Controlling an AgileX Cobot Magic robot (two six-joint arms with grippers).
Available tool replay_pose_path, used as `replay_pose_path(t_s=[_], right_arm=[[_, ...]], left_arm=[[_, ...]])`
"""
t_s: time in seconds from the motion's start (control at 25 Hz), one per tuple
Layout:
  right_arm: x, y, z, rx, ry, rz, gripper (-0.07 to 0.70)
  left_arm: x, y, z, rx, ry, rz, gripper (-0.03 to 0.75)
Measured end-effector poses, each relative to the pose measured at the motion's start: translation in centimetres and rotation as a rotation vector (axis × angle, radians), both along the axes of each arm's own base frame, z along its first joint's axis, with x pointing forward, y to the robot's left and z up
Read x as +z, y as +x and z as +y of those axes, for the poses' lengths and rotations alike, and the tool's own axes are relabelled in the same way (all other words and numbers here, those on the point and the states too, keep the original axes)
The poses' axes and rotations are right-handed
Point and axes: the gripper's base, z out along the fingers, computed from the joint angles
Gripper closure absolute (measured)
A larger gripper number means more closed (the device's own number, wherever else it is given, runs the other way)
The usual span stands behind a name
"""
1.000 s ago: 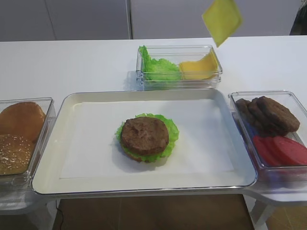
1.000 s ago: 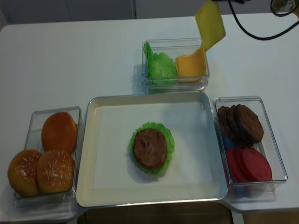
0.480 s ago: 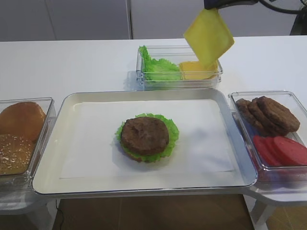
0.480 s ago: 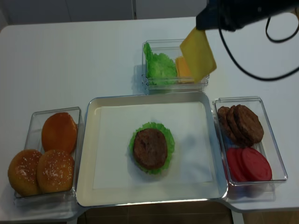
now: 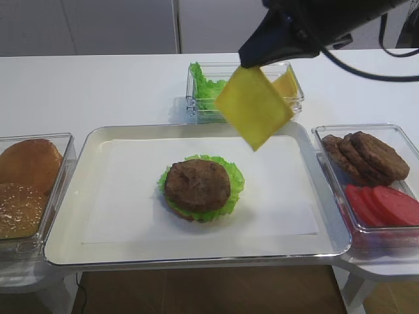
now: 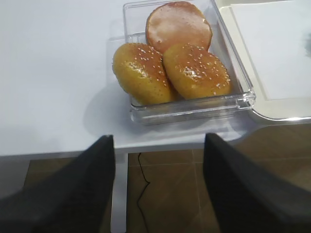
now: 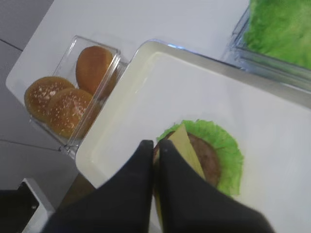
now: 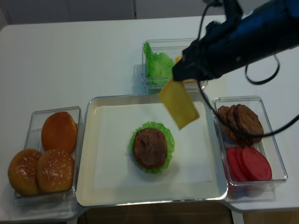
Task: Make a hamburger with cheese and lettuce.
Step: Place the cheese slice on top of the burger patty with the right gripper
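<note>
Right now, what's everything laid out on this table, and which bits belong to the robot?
tray: one, silver with white paper, centre
hamburger: one, brown patty on green lettuce over a bun base, middle of the tray
cheese: one yellow slice, hanging in the air above the tray, pinched by the right hand
lettuce and cheese box: one, clear, behind the tray, green leaves and yellow slices
buns: three, golden brown, two seeded, clear box left of the tray
patties: a brown stack, clear box right of the tray
red slices: several, same box, nearer end
right hand: black, shut on the cheese
left hand: black, open, above the table edge near the bun box
</note>
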Motion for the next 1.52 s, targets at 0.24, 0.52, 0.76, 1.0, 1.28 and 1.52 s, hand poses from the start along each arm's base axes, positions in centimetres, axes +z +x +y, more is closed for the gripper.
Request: replay_pose_path(t_s=[0.24,0.52,0.76,1.0,1.28,1.52], right_arm=[[-0.2,-1.7,3.2,0.086,0.001,-0.018,0.586],[-1.4,-2.6,5.8,0.155,-0.010,0.004,0.586],[-2.8,-3.1,7.7,0.207,-0.025,0.046,0.586],[-4.5,-2.3,8.3,0.196,-0.050,0.070,0.586],[-6.3,-1.1,8.1,0.187,-0.166,0.006,0.586],[-7.7,-0.2,8.2,0.181,-0.226,-0.014,0.586]], left_arm=[[0.0,0.0,0.0,0.000,0.000,0.000,0.283],[0.0,0.0,0.0,0.000,0.000,0.000,0.283],[0.0,0.0,0.0,0.000,0.000,0.000,0.283],[0.0,0.0,0.0,0.000,0.000,0.000,0.283],[0.0,0.0,0.0,0.000,0.000,0.000,0.283],[0.0,0.0,0.0,0.000,0.000,0.000,0.283]])
